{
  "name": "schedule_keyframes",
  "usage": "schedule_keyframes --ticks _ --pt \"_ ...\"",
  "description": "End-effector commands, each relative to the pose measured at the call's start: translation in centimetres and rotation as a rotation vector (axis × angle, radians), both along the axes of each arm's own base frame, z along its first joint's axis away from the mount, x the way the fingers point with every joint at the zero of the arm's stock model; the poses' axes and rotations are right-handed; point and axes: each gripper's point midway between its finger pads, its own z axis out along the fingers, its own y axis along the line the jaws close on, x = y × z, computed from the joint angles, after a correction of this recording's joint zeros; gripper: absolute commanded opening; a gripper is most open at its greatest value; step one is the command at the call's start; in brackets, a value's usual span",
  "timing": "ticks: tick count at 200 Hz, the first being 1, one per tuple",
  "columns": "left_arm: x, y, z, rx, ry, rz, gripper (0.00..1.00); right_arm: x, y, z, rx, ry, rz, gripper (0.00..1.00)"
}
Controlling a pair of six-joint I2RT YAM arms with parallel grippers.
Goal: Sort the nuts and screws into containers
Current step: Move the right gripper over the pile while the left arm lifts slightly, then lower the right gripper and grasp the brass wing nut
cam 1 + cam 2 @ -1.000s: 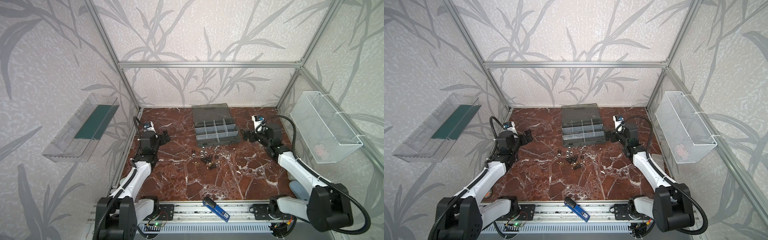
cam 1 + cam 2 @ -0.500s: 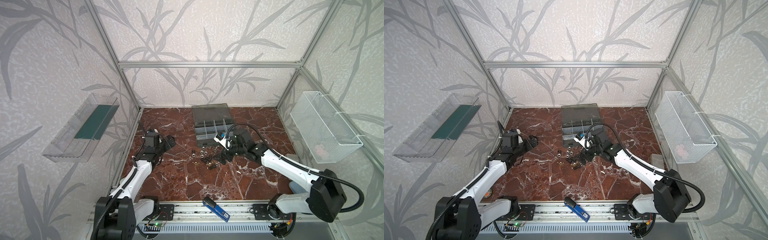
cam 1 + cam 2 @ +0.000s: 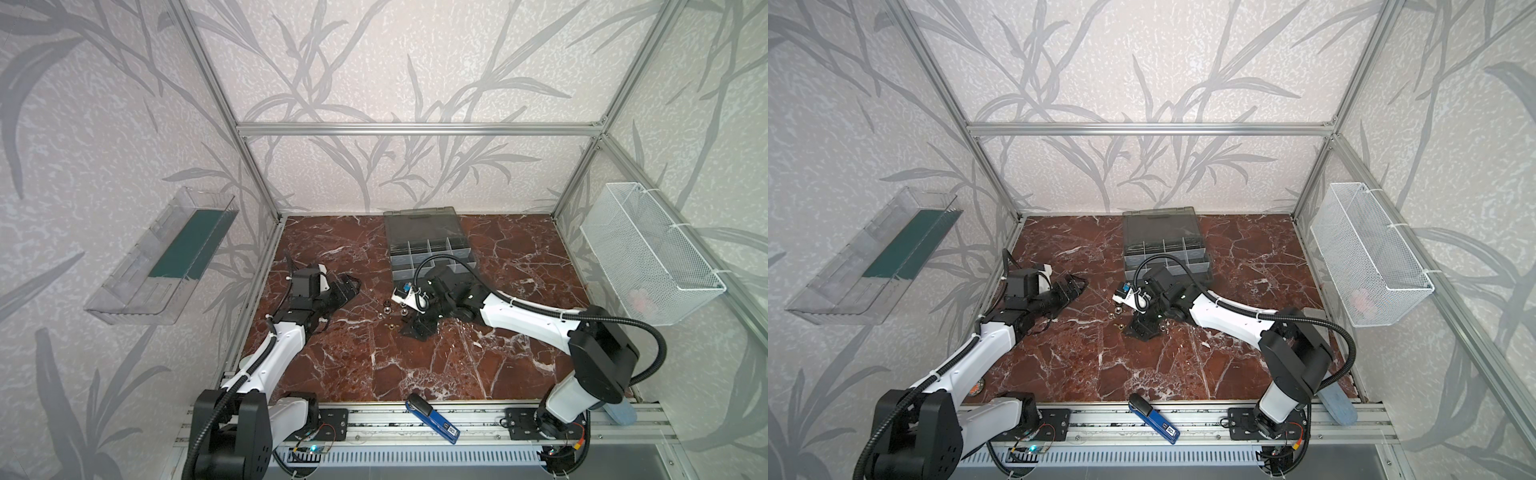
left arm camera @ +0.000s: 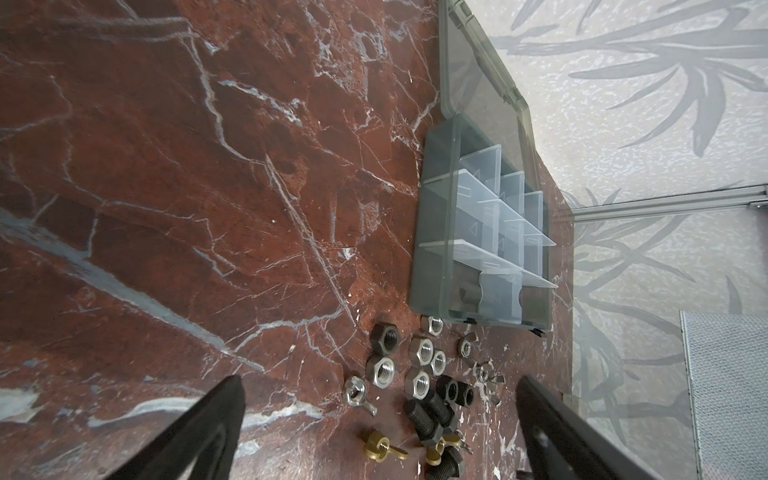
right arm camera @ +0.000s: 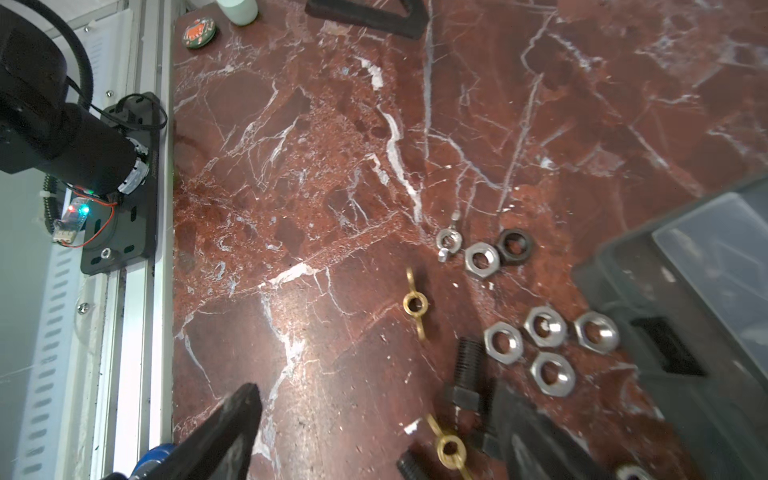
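The screws (image 4: 428, 411) are short black bolts lying in a loose pile with the nuts (image 4: 419, 351), silver and dark hex rings, just in front of the containers (image 4: 432, 232), a grey organiser case with open lid. In both top views my right gripper (image 3: 417, 328) (image 3: 1144, 328) is above this pile, open. In its wrist view the right gripper (image 5: 374, 432) straddles a brass wing nut (image 5: 449, 449), and one finger (image 5: 532, 436) appears next to a black screw (image 5: 467, 370). My left gripper (image 3: 349, 286) (image 4: 378, 415) hangs open left of the pile, holding nothing.
A white mesh basket (image 3: 648, 253) hangs on the right wall and a clear tray (image 3: 162, 257) on the left wall. A blue tool (image 3: 432, 419) lies on the front rail. A small round tin (image 5: 199, 33) sits near the table's front left edge.
My right arm swung from beside the case down to above the pile, and its jaws have narrowed slightly. My left gripper edged forward toward the pile, still open.
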Motion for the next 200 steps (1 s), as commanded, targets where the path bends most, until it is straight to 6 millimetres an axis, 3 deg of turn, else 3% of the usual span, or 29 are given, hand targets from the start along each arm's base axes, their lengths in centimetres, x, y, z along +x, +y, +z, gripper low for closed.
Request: schedule_keyframes --ticks 1,42,77,139,200 --pt "0.0 -0.8 0.5 -0.058 0.007 -0.029 1.00 0.2 1.7 0.2 0.013 -0.023 0.025 0.85" --pt "0.3 -1.8 0.8 -0.149 -0.008 -0.061 0.99 0.6 2.5 -2.0 -0.028 0.010 0.020 0.78" --pt "0.1 -1.2 0.4 -0.190 -0.007 -0.035 0.99 0.5 2.5 -3.4 -0.047 0.031 0.022 0.70" --pt "0.0 -0.7 -0.3 -0.228 0.006 -0.019 0.99 1.4 2.5 -5.2 -0.084 0.001 0.000 0.47" --pt "0.0 -0.7 -0.4 -0.234 0.012 -0.029 0.99 1.8 2.4 -6.7 -0.114 -0.008 0.008 0.44"
